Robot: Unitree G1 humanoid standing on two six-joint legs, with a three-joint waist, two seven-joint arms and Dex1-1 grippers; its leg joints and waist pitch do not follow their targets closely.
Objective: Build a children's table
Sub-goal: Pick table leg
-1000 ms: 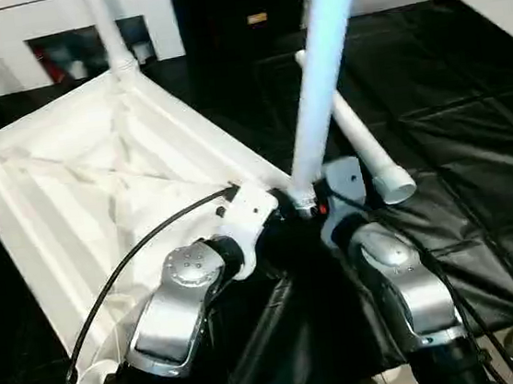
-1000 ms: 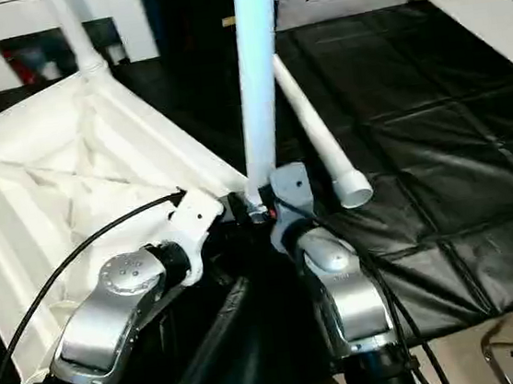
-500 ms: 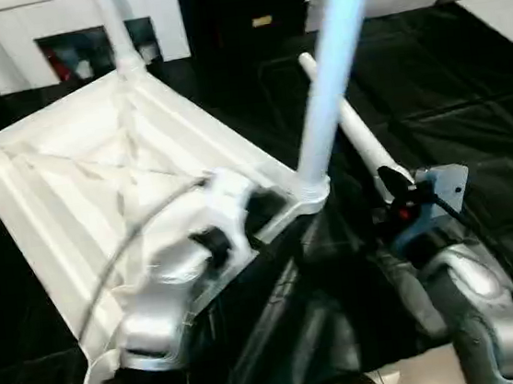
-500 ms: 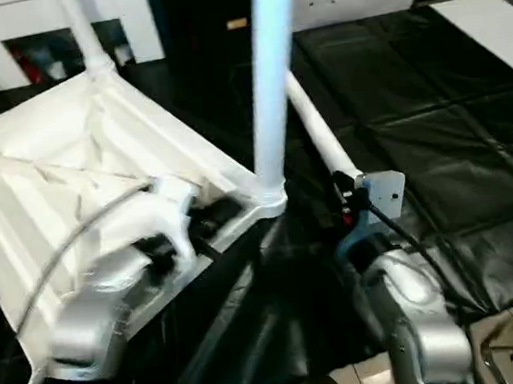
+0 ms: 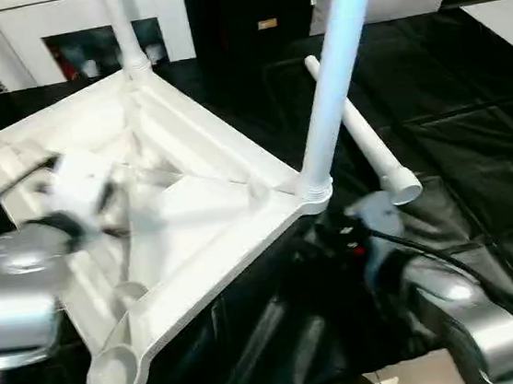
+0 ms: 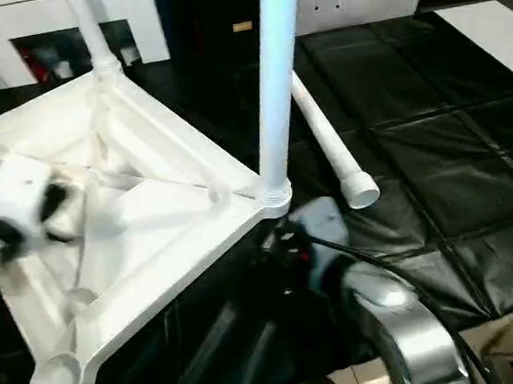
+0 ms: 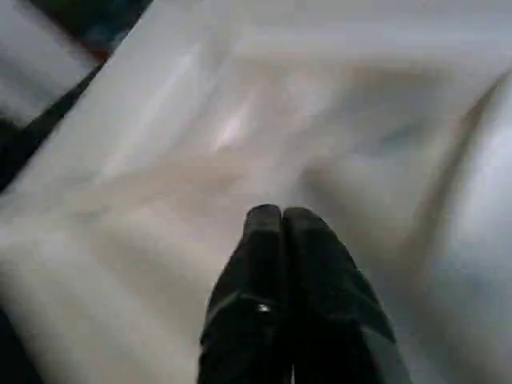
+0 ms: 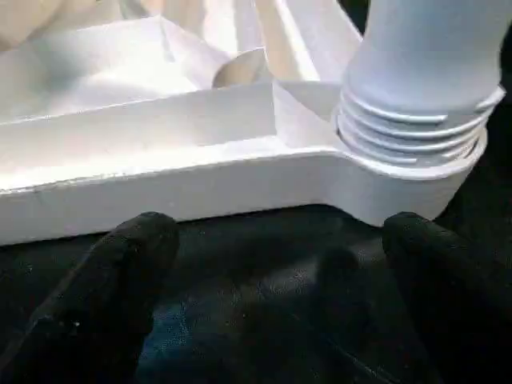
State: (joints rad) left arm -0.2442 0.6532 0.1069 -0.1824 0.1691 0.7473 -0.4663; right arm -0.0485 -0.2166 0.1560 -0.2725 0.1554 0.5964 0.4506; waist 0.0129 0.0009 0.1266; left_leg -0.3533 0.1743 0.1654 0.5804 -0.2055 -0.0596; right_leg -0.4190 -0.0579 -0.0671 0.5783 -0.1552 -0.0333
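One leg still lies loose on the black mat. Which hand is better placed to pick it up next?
Probably the right hand: it is open, empty, and near the loose leg. The left hand is shut, over the table top, farther away.

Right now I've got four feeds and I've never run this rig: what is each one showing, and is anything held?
The two wide pictures come from the robot's head, looking down over its silver forearms. The white table top lies upside down on black sheeting. One leg stands screwed into the right-hand corner socket, two more stand at the far corners, and a fourth leg lies loose on the sheeting. The other two pictures come from wrist cameras. The left gripper is shut on nothing, over the underside of the top. The right gripper is open, just short of the threaded socket, holding nothing.
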